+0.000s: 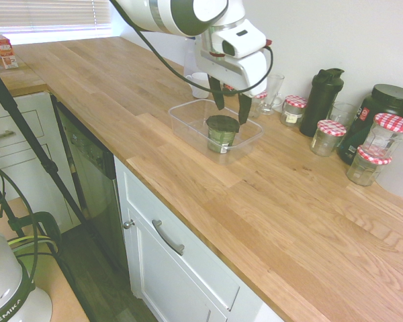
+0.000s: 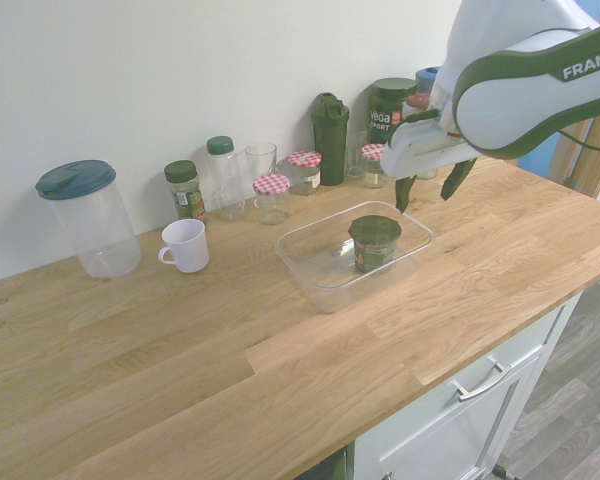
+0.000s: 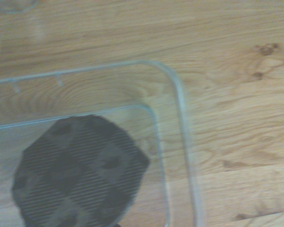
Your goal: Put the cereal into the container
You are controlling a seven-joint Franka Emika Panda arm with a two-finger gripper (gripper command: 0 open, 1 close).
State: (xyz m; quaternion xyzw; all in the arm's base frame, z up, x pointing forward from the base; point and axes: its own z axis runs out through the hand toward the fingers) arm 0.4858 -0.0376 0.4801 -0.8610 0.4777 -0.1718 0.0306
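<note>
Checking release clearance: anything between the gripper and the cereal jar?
Nothing. In both exterior views the open gripper hangs above the cereal jar, which stands in the container; only air between.

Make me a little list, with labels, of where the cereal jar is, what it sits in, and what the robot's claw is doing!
cereal jar: upright, lid on, inside the tub
container: clear plastic tub on the wooden counter
gripper: open, empty, above the jar, not touching it
task: jar already in the tub
behind the tub: drinking glass, jars with red-checkered lids, black shaker bottle
</note>
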